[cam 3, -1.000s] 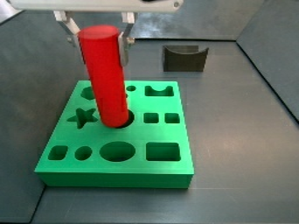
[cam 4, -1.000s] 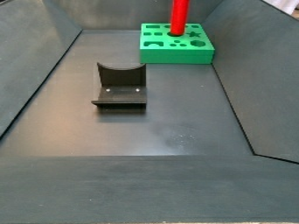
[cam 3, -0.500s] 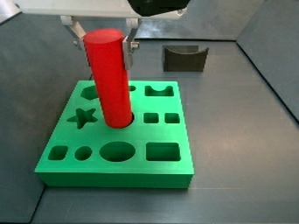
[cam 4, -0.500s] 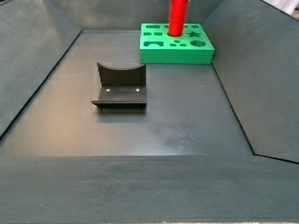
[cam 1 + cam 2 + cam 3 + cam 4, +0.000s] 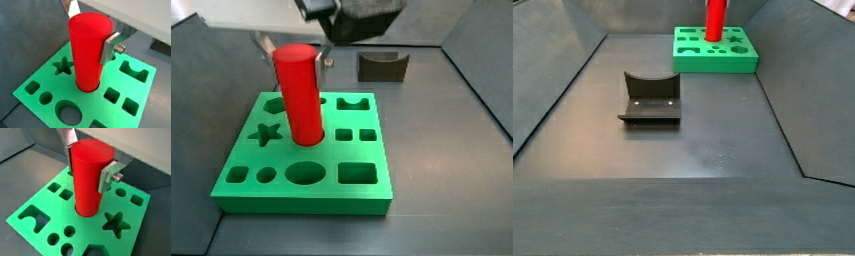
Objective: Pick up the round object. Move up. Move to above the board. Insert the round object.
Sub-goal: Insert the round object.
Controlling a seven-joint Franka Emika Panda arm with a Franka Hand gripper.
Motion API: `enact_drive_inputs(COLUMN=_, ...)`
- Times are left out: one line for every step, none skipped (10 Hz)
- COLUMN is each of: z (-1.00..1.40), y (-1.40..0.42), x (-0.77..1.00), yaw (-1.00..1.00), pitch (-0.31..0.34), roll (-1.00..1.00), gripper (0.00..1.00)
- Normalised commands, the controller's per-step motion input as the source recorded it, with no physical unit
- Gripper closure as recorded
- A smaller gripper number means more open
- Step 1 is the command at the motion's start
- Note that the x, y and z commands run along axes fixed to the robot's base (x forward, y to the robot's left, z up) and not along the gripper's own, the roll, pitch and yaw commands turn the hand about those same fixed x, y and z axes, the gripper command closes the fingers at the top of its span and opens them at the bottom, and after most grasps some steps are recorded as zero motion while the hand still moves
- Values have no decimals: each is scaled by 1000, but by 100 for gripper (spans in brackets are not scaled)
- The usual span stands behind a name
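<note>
The round object is a tall red cylinder standing upright with its lower end inside a round hole of the green board. My gripper is shut on the cylinder's upper part, and a silver finger lies flat against its side. In a side view the gripper sits at the cylinder's top, above the board. The far side view shows the board at the back with the red cylinder rising out of frame.
The dark fixture stands on the grey floor away from the board. Sloping grey walls enclose the floor. The board has other cut-outs around the cylinder, among them a star and a large circle.
The gripper has moved down with the cylinder. The cylinder's top now sits lower while its foot stays in the same hole, so it has sunk deeper into the board.
</note>
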Motion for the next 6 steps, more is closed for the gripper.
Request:
enact_drive_inputs(z=-474, y=-74, x=0, yaw=0, pitch=0, roll=206, gripper=100)
enact_drive_inputs(z=-509, y=-126, x=0, yaw=0, pitch=0, roll=216, gripper=100)
enact_drive_inputs(z=-523, y=-229, x=0, yaw=-23, pitch=0, roll=277, gripper=100)
enact_drive_inputs(z=-477, y=-249, x=0, yaw=-49, pitch=0, roll=339, gripper=100)
enact_drive_inputs(z=-557, y=-220, x=66, yaw=-74, pitch=0, roll=317, gripper=100)
enact_drive_inputs(z=-669, y=-49, x=229, yaw=-160, pitch=143, roll=101, gripper=100)
